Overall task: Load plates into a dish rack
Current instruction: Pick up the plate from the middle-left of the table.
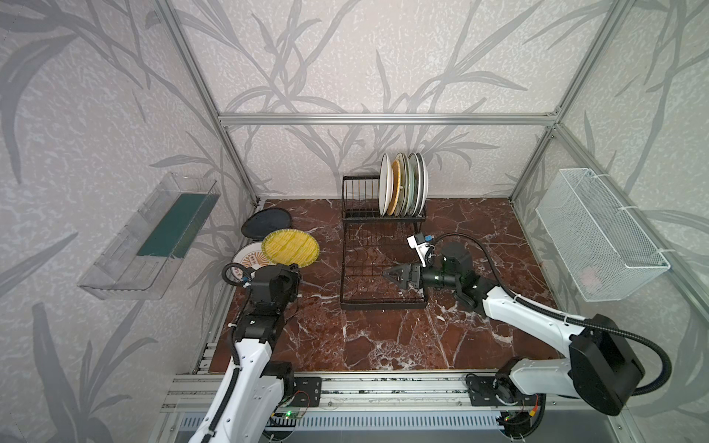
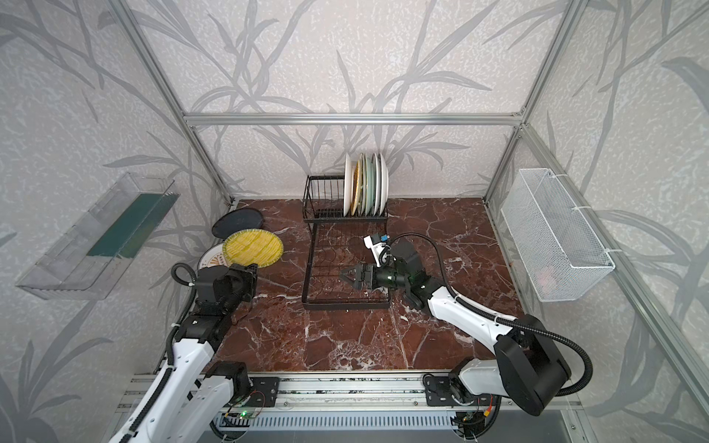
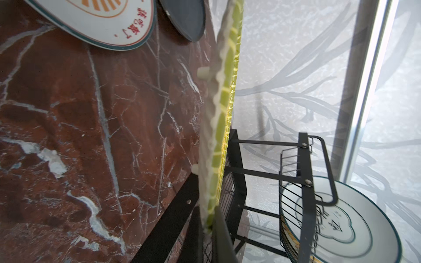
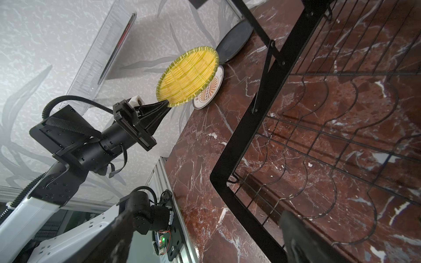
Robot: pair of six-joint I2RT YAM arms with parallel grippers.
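your left gripper (image 4: 167, 104) pinched the yellow plate (image 1: 290, 248) by its rim above the bench's (image 1: 383, 345) left edge; right gripper (image 1: 387, 274) hung spread over the dish rack (image 1: 383, 305). next, probably: slot it upright there.

Woven-look yellow round plate (image 1: 290, 248) hangs raised; black plate (image 1: 266, 223) and sunburst white plate (image 1: 251, 261) lie flat; several plates (image 1: 403, 184) stand upright in black wire rack (image 1: 383, 305).

White-and-black left arm (image 1: 248, 356) rises at lower left in a top view, black left gripper (image 4: 167, 104) pinched on a yellow woven-look plate (image 4: 189, 76). Right arm (image 1: 525, 312) reaches toward frame centre, right gripper (image 1: 389, 274) gaping wide.
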